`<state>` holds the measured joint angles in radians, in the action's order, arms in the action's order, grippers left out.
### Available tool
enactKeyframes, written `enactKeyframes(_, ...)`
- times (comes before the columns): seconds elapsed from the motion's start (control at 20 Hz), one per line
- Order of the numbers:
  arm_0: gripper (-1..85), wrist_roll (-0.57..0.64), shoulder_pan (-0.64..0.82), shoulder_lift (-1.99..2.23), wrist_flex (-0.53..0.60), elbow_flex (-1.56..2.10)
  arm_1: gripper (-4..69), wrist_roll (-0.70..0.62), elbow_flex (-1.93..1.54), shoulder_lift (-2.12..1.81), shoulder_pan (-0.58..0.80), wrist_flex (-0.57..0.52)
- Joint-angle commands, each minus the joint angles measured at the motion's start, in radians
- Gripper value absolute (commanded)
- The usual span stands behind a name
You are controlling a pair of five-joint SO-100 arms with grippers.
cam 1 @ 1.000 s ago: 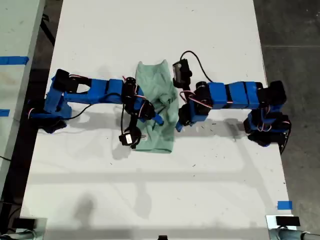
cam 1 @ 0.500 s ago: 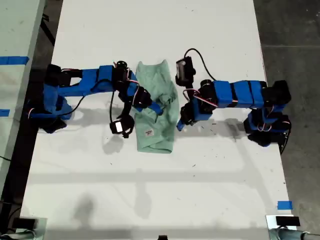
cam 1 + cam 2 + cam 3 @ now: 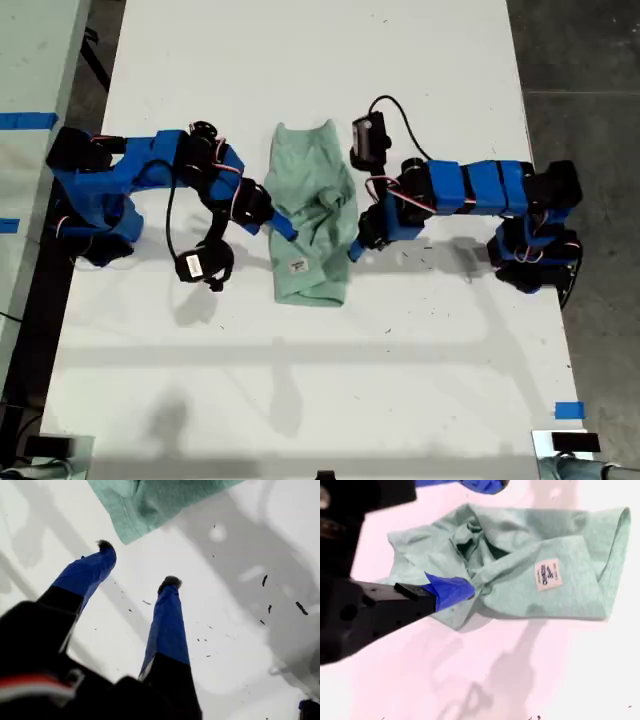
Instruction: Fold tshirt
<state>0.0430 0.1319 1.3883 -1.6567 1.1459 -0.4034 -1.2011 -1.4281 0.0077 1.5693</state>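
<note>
A: Where is the tshirt (image 3: pixel 312 215)?

B: On the white bench (image 3: pixel 300 60), about midway between its two long edges. It lies between the two arms, partly folded into a narrow strip with a bunched ridge near its middle. A small white label (image 3: pixel 297 265) faces up near the hem end.

A: State of my first gripper (image 3: pixel 355 250)?

B: Partly open. In the first wrist view both blue fingers (image 3: pixel 167 625) hang over bare bench, and my first gripper (image 3: pixel 137 562) holds nothing. A corner of the tshirt (image 3: pixel 160 500) lies just past the tips, not touching. This arm reaches in from the exterior view's right.

A: And my second gripper (image 3: pixel 285 230)?

B: At the shirt's edge on the exterior view's left. In the second wrist view, both blue fingers (image 3: pixel 451 591) of my second gripper (image 3: pixel 464 587) show. One tip hovers above the crumpled fabric of the tshirt (image 3: pixel 545 535), beside the label (image 3: pixel 548 575). The other finger is at the top edge, clear of the cloth, so the gripper is not pinching it.

A: Anything else?

B: Dark specks on the bench near my first gripper.
</note>
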Motion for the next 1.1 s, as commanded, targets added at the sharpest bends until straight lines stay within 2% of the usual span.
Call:
enactKeyframes(0.0,10.2,-0.126,-0.032,0.049,-0.003,0.025,22.5,0.025,0.011,-0.089,0.003,-0.037)
enactKeyframes(0.15,13.7,-0.207,-0.074,0.017,0.003,-0.012,25.5,0.075,0.011,-0.046,-0.018,-0.081)
enactKeyframes(0.25,21.1,-0.207,-0.091,0.006,0.025,-0.015,30.5,0.094,0.028,0.006,-0.028,-0.115)
enactKeyframes(0.45,32.0,-0.204,-0.124,-0.103,0.048,-0.049,32.6,0.109,0.081,0.129,-0.043,-0.163)
enactKeyframes(0.65,32.9,-0.202,-0.140,-0.222,0.107,-0.058,33.3,0.124,0.083,0.212,-0.060,-0.219)
enactKeyframes(1.05,35.4,-0.202,-0.109,-0.390,0.109,-0.091,34.1,0.123,0.172,0.414,-0.057,-0.290)
